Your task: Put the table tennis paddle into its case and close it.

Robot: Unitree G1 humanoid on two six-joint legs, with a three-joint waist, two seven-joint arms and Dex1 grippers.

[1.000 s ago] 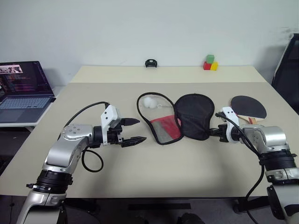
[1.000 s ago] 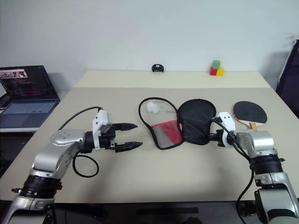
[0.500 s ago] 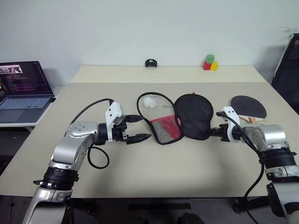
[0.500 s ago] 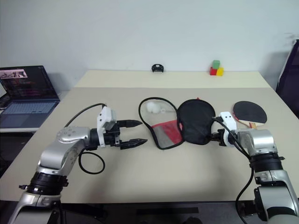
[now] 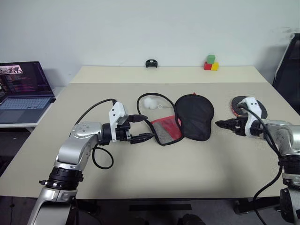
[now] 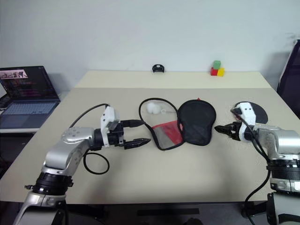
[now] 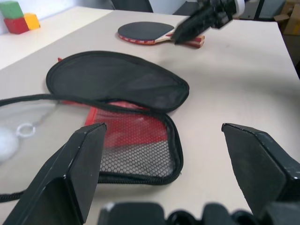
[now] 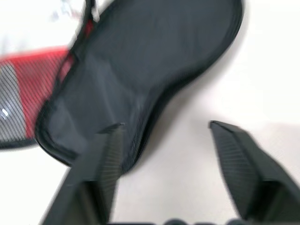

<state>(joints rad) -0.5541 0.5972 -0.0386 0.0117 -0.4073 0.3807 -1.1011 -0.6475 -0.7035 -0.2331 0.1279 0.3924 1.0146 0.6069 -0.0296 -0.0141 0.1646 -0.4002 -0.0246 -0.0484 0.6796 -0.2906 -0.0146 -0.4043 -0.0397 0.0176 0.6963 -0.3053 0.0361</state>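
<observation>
While the case (image 5: 180,121) lies unzipped and spread open at the middle of the table (image 5: 154,168), no writing on it can be read; its red panel under mesh faces up beside a plain black flap, and black zipper edging loops round both halves. Inside the far loop of that edging rests a small white ball (image 5: 149,102). The table tennis paddle (image 7: 149,33) lies flat to the case's right, apart from it, black rubber up, its wooden handle toward the robot.

Above the paddle's near edge hangs the right gripper (image 5: 225,124), fingers parted and empty, pointing at the black flap without touching it. The left gripper (image 5: 143,127), jaws wide and holding nothing, hovers just beside the case's mesh half.

Farther off, green, red and yellow blocks (image 5: 210,63) and a small black object (image 5: 150,63) sit at the table's far edge. A laptop (image 5: 22,91) stands open on a side surface at left.
</observation>
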